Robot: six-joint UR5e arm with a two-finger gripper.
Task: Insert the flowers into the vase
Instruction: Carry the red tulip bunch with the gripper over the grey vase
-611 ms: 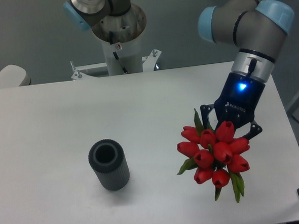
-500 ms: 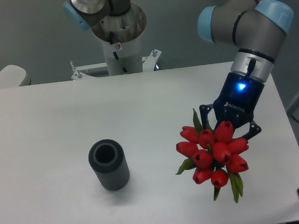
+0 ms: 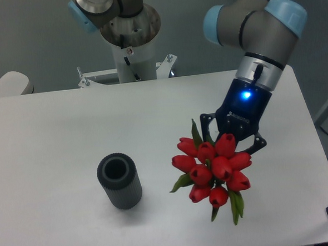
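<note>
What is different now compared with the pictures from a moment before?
The claw, shut on the flowers, has carried them left in the picture, toward the vase. Nothing was taken hold of or let go. The vase stayed upright in its place on the table.

Only legible text: white "ROBOTIQ" brand on the gripper (image 3: pixel 230 147) body, just below its blue status light. Small red-and-white sticker on the arm base column (image 3: pixel 129 51), well apart: unreadable.
</note>
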